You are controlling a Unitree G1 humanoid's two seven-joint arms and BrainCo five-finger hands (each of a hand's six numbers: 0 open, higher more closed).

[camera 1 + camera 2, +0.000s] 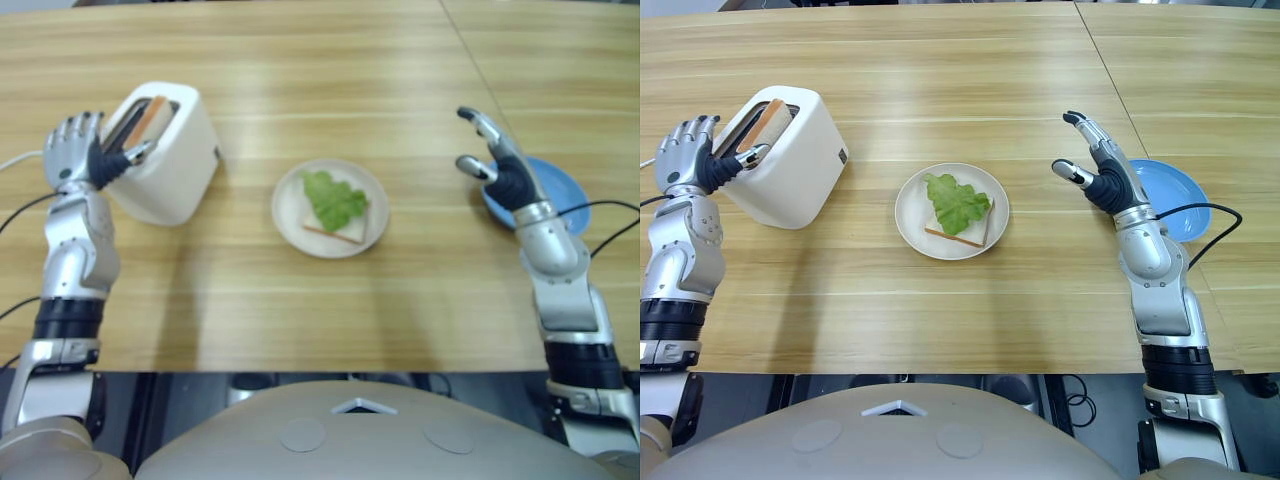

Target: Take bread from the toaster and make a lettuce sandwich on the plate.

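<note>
Right hand (1108, 185) hovers with fingers (1085, 128) spread, empty, beside a blue dish (1182, 190). Left hand (685, 155), fingers uncurled and empty, touches the white toaster (790, 178), which holds one bread slice (765, 118). Lettuce (957, 203) lies on a second slice (976, 237) on the central plate (910, 226).

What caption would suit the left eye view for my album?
Left hand by the toaster, lettuce on bread on the plate, right hand open near a blue dish.

Pale, straight-grained wooden table (940, 60), its two tops meeting at a seam (1092, 40) that runs away beyond the right hand (1110, 185).
</note>
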